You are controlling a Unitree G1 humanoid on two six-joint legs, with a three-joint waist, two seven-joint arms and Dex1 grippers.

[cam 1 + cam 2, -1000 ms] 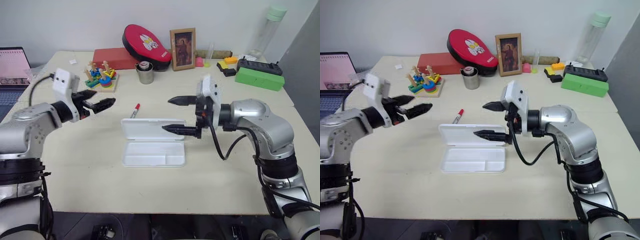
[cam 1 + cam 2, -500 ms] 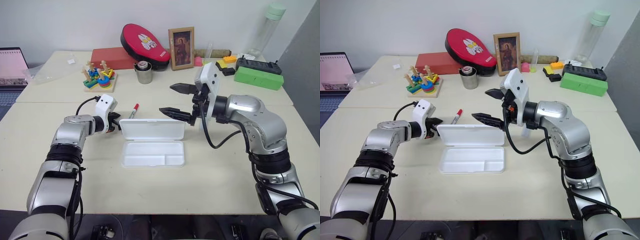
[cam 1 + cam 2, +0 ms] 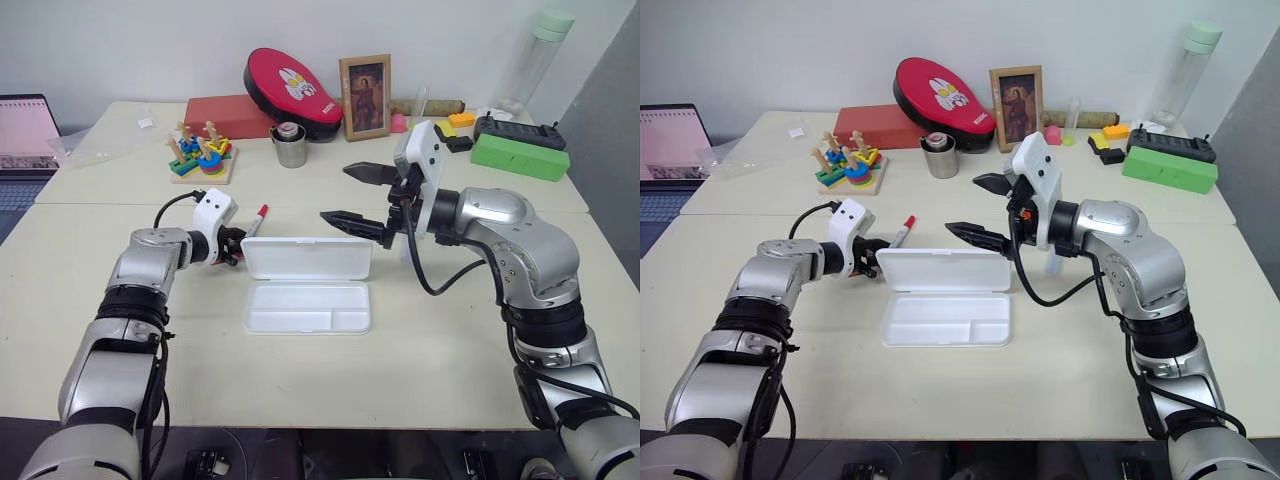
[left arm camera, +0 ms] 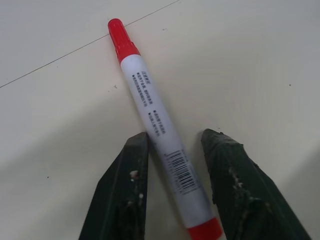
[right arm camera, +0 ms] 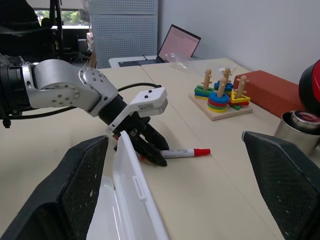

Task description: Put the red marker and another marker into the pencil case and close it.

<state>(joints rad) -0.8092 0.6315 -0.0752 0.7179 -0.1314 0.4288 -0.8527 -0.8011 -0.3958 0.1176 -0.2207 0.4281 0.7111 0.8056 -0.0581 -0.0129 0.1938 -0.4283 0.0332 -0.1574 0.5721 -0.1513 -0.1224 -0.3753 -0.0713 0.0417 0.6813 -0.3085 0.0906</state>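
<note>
Your arms (image 3: 140,290) are silver metal with black joint rings. Each wrist carries a white box-shaped camera housing (image 3: 213,210), and a black cable (image 3: 440,285) loops from it. Your jaws are black, pointed, and scuffed with pale flecks.

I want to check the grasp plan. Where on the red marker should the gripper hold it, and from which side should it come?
Probably the white barrel near the red marker's plain end. It lies flat on the table behind the open pencil case, so come down from above, one finger on each long side, as the left gripper does.
</note>
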